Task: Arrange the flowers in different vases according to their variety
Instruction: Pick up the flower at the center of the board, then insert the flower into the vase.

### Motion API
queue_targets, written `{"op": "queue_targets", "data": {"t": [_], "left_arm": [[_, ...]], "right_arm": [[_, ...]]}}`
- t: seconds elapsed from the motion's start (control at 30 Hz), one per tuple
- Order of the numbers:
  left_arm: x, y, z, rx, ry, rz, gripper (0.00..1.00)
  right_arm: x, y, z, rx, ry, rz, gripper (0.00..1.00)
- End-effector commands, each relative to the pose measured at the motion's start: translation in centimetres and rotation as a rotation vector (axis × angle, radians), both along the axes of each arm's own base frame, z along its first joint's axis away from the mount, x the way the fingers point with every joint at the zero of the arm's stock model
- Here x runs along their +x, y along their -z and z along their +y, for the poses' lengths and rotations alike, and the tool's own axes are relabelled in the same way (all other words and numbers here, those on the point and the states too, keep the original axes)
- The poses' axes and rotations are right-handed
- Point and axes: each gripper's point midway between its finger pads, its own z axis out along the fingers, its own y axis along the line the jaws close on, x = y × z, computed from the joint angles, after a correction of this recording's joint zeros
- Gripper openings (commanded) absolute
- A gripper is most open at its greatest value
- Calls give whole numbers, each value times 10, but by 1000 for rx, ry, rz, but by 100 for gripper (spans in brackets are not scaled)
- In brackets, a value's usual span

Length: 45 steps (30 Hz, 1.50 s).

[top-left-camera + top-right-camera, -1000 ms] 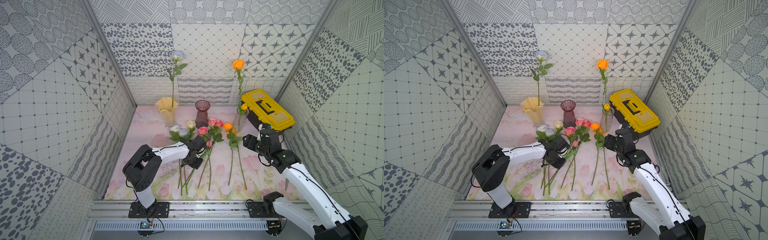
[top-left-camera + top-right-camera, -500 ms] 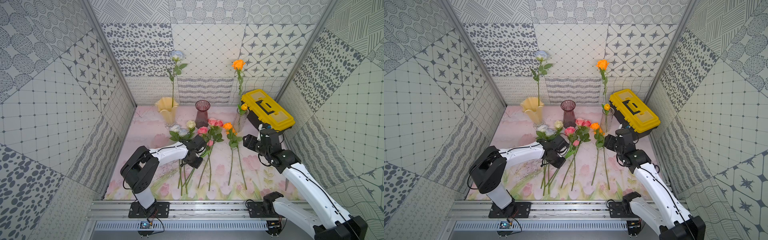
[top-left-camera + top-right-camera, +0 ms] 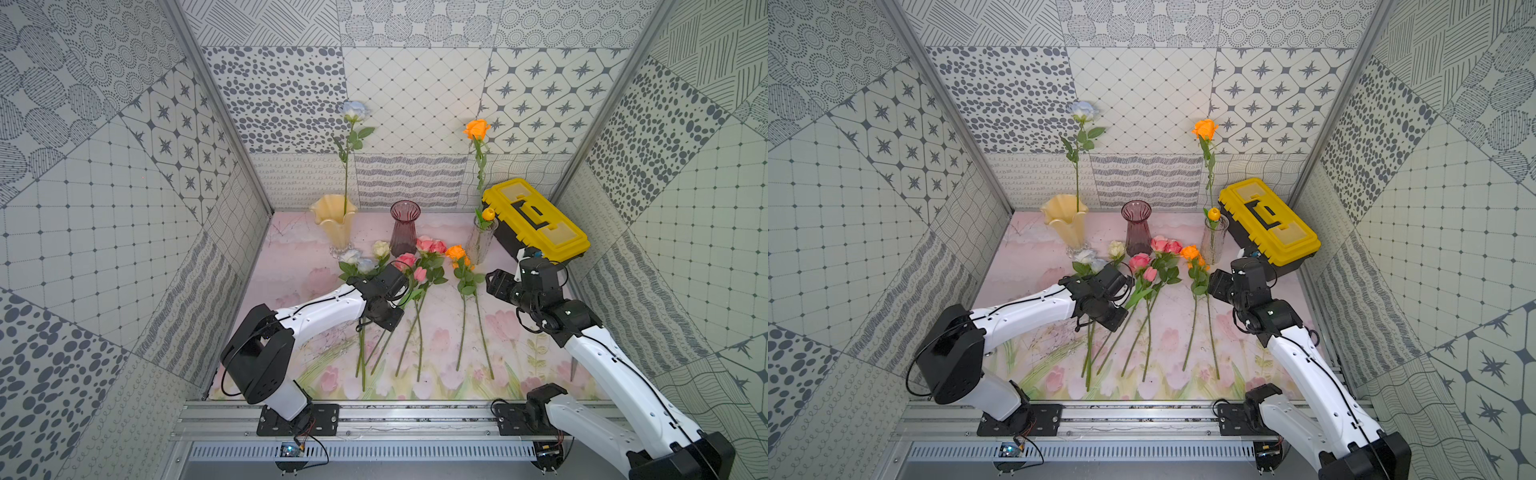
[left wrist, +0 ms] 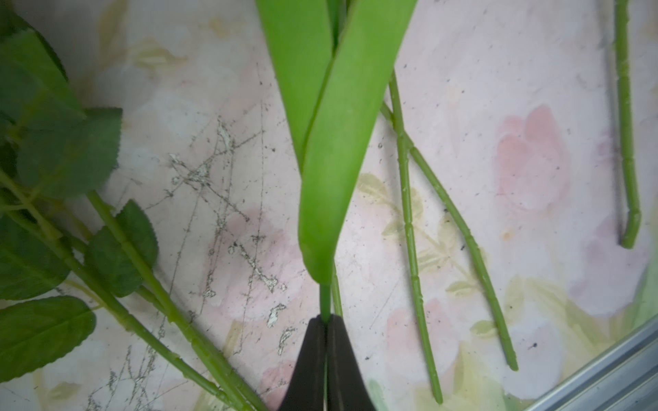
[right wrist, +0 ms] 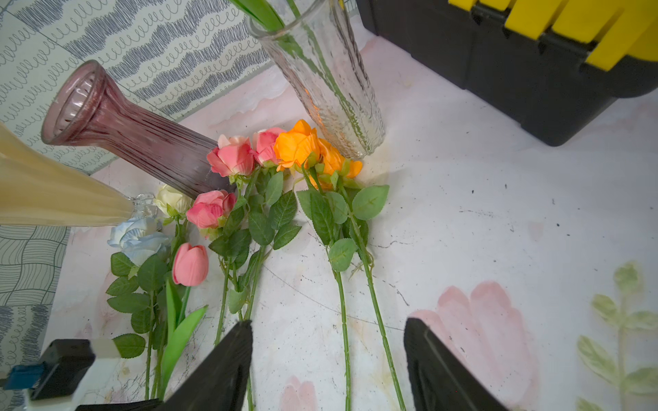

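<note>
Although moved only a little since a second ago, now plainly committed to one flower on the left side and poised over others on the right.

Far left, at the back of the table (image 3: 291,249): cream-yellow vase (image 3: 338,232), upright, with one pale-blue rose (image 3: 354,110) standing in it. White and pale-blue heads (image 3: 357,259) lying just in front, unsorted.

Next, left gripper (image 4: 326,334): jaws closed on the thin stem (image 4: 324,299) of the pink tulip bud (image 3: 420,274), long leaves fanning out ahead in the left wrist view. A little higher above the table than a second ago, with the arm's rear links swung a little lower and outward. Bud apparently a touch nearer the back. Probably the very start of a lift, grip already secured.

Centre: dark purple vase (image 3: 404,228), nothing seen in it, directly behind the pink roses (image 3: 426,245). Judged the likely home for the bud.

Further right: two orange roses (image 3: 456,252) flat on the table, heads just beside the foot of the clear vase (image 3: 482,245). Already holding a tall orange rose (image 3: 477,129) and a yellow bud (image 3: 489,214).

Then right gripper (image 5: 327,322): jaws wide apart, gripping nothing, hovering near the orange stems, in no visibly different place than before.

Far right: yellow-and-black toolbox (image 3: 536,220), no part of the sorting.

Most flowers yet to be placed.
</note>
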Motion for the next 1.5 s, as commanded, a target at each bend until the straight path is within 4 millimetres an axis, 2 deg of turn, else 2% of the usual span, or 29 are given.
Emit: {"op": "queue_targets", "data": {"t": [0.0,0.23,0.43,0.57,0.9,1.07,1.23,1.37,1.47], "left_arm": [[13,-48,-1,-68,-4,-133,0],[27,-133,-11,-238,23,-386,0],[47,-212,-16,-360,27,-635,0],[76,-256,-16,-426,5,-771,0],[163,-340,-19,-568,-55,-1048,0],[196,-372,-25,-570,-47,-1173,0],[228,-392,-26,-559,-56,-1290,0],[250,-394,-28,-551,-67,-1348,0],[267,-383,-28,-543,-86,-1356,0]], "right_arm": [[-1,-5,5,31,-12,-26,72],[-1,-1,19,66,-64,-27,73],[-4,2,31,85,-114,-23,74],[-5,4,37,92,-137,-23,74],[-12,11,53,113,-177,-15,74],[-15,16,55,122,-173,-5,74],[-18,18,57,137,-164,-6,74],[-18,18,57,144,-154,-8,74],[-18,14,57,150,-149,-18,74]]}}
